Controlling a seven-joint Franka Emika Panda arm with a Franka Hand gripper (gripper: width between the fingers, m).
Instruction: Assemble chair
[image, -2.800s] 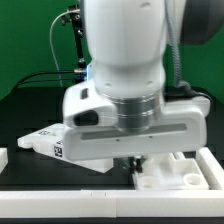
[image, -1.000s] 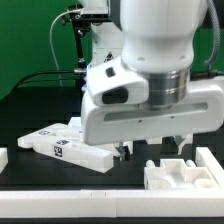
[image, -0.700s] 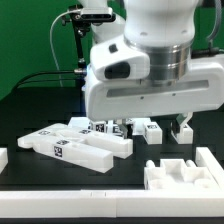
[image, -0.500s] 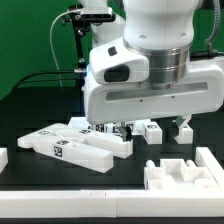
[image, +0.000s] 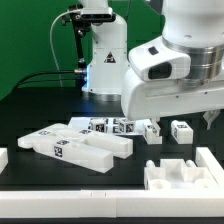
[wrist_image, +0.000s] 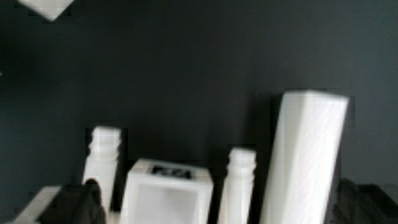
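My gripper (image: 181, 116) hangs open and empty above the table at the exterior view's right, over a small white block (image: 181, 130). The white chair seat (image: 185, 176) with its notches lies below it at the front right. Long flat white parts (image: 78, 149) with marker tags lie at the left. Small tagged parts (image: 110, 126) lie behind them. In the wrist view my gripper (wrist_image: 217, 212) has dark fingers (wrist_image: 71, 205) at both lower corners. A tall white post (wrist_image: 306, 150), two thin spindles (wrist_image: 105, 160) and a tagged block (wrist_image: 169, 190) lie on the black table beneath it.
A white rail (image: 60, 205) runs along the table's front edge, with a white block (image: 3, 158) at the far left. The robot's base (image: 100, 60) and cables stand at the back against a green backdrop. A white corner (wrist_image: 45, 8) shows in the wrist view.
My arm has risen from low beside the chair seat and moved toward the exterior view's right. The gripper stays empty. The chair seat has moved to the right, into the rail's corner; the other parts on the table have not moved.
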